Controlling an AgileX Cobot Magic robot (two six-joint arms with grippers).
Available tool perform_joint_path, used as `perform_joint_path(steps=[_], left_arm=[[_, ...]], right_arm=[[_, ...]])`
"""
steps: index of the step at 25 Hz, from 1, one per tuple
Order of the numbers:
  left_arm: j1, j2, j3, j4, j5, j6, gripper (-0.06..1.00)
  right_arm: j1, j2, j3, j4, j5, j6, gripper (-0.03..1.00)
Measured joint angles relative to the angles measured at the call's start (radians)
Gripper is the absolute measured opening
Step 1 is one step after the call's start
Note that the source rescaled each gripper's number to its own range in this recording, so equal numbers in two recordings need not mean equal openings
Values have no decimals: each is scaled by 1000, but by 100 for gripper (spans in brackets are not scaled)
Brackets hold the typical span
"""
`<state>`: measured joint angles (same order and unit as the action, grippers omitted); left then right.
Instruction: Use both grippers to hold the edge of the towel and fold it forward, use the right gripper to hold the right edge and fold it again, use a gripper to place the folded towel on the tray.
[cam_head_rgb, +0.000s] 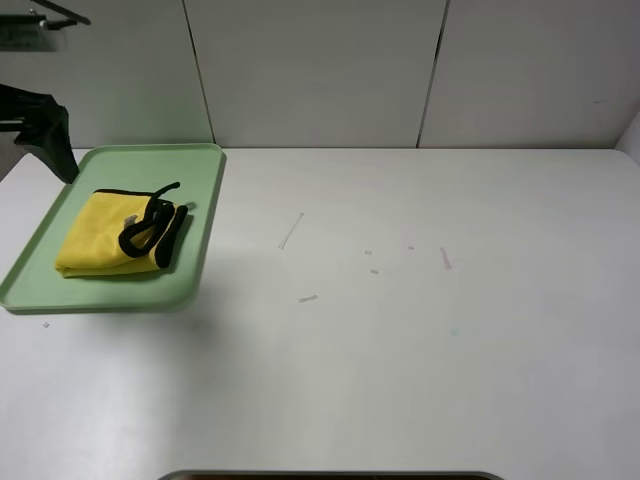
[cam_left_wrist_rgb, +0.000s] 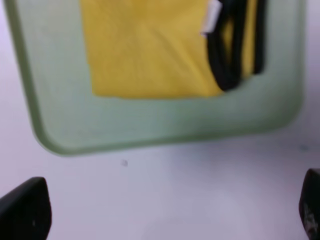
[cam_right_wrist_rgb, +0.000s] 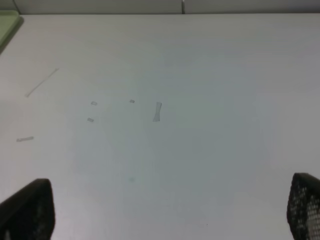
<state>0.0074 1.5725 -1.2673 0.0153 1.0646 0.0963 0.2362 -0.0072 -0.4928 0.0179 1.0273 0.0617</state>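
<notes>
One folded square of bright yellow plush towel (cam_head_rgb: 100, 235) lies inside the large pale green plastic tray (cam_head_rgb: 205, 200) with its low raised rim, at the far left of the white bench (cam_head_rgb: 420, 330). The towel's thin black fabric edge (cam_head_rgb: 152, 228) bunches and curls in loops along the side of the fold that faces the middle of the bench, and a small white tag (cam_left_wrist_rgb: 212, 17) shows beside that trim in the left wrist view. The towel sits wholly within the tray, touching its floor, with bare green showing around it.

The left gripper (cam_left_wrist_rgb: 165, 212) hangs above the bench just outside the tray's rounded rim, its two black fingers (cam_left_wrist_rgb: 25, 210) spread wide apart with nothing between them. In the high view only a dark part of the left arm (cam_head_rgb: 45, 125) shows, by the tray's far corner.

The right gripper (cam_right_wrist_rgb: 165, 212) is also spread wide and empty, over bare bench well apart from the tray, where a few small pale scraps of tape (cam_right_wrist_rgb: 157, 111) lie scattered.
</notes>
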Motion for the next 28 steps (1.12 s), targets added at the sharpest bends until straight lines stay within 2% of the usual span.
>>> perform_joint_path(steps=[5, 10, 14, 28], left_arm=[[0, -156, 82, -51, 45, 21, 100], [0, -349, 213, -67, 49, 32, 100], [0, -563, 308, -75, 112, 38, 100], [0, -1201, 523, -124, 113, 53, 100]], right_arm=[[0, 0, 0, 0, 0, 0, 100], [0, 0, 0, 0, 0, 0, 100], [0, 0, 0, 0, 0, 0, 100], [0, 0, 0, 0, 0, 0, 100]])
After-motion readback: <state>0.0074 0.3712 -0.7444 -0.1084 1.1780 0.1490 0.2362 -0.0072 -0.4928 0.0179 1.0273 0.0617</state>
